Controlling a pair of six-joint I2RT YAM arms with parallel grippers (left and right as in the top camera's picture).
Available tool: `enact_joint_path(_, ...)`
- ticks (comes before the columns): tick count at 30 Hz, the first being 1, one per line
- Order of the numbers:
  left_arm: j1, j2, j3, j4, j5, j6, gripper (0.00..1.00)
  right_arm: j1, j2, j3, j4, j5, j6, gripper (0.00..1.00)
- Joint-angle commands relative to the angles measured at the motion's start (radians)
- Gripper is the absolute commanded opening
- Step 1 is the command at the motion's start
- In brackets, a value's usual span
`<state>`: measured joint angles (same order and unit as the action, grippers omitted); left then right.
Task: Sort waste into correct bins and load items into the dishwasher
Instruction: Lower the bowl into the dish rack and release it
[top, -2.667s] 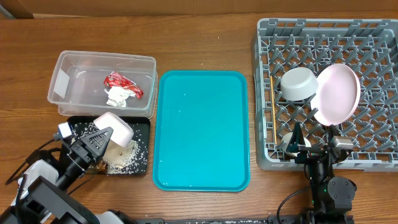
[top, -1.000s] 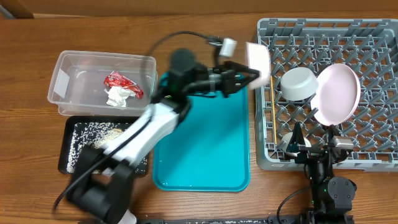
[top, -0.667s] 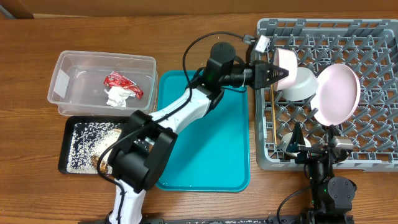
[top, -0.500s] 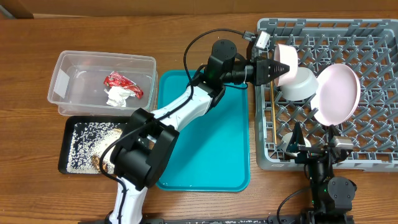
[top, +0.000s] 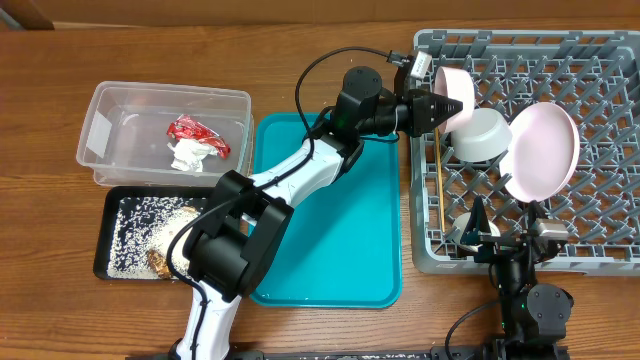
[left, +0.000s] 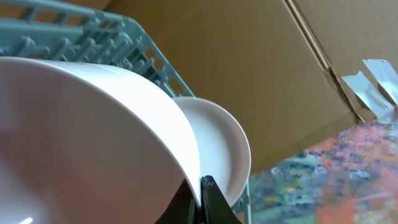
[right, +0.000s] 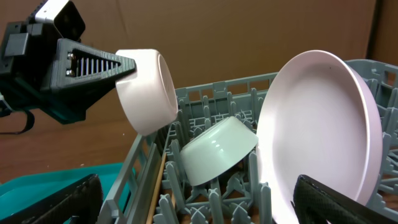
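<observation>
Overhead shows left gripper (top: 446, 103) pinching small white bowl (top: 458, 88) by its rim above dish rack (top: 600, 58), loading underway; next, lower and seat it there; right gripper (top: 510, 228) spread.

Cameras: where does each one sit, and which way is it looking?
Overhead: above the table, looking down on the teal tray and grey dish rack; the left arm and right arm show, the left gripper holding a small white bowl over the rack.
Left wrist: on the left arm, looking along its fingertips at the bowl's rim, rack behind.
Right wrist: low at the rack's near edge, looking across it; its open fingers fill the bottom corners.
Shared: overhead and right wrist both show the plate.
</observation>
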<state>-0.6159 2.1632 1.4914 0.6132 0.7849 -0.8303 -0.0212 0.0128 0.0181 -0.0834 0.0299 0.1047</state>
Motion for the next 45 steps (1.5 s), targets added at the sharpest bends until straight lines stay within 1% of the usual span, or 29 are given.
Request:
enact_joint_path(1, -0.008, 0.026, 0.023, 0.032, -0.064, 0.049, 0.04, -0.005, -0.008, -0.01, 0.002, -0.002, -0.001, 1.0)
enact_joint_path(6, -0.011, 0.041, 0.023, 0.079, -0.084, 0.049, 0.04, -0.005, -0.008, -0.01, 0.002, -0.002, -0.001, 1.0)
enact_joint_path(10, -0.017, 0.041, 0.023, 0.079, -0.15, 0.048, 0.04, -0.005, -0.008, -0.01, 0.002, -0.002, -0.001, 1.0)
enact_joint_path(12, -0.018, 0.041, 0.024, 0.08, -0.166, 0.037, 0.06, -0.005, -0.008, -0.01, 0.003, -0.002, -0.001, 1.0)
enact_joint_path(22, -0.019, 0.042, 0.045, 0.051, -0.168, 0.058, 0.09, -0.005, -0.008, -0.01, 0.002, -0.002, -0.001, 1.0)
enact_joint_path(29, -0.031, 0.042, 0.045, 0.052, -0.157, 0.067, 0.09, -0.005, -0.008, -0.01, 0.002, -0.002, -0.001, 1.0)
enact_joint_path(32, -0.047, 0.042, 0.045, 0.077, -0.169, 0.076, 0.09, -0.005, -0.008, -0.01, 0.002, -0.002, -0.001, 1.0)
enact_joint_path(37, -0.059, 0.052, 0.046, 0.074, -0.205, 0.098, 0.1, -0.005, -0.008, -0.01, 0.002, -0.002, -0.001, 1.0)
enact_joint_path(45, -0.055, 0.126, 0.071, 0.075, -0.132, 0.062, 0.07, -0.005, -0.008, -0.01, 0.002, -0.002, -0.001, 1.0)
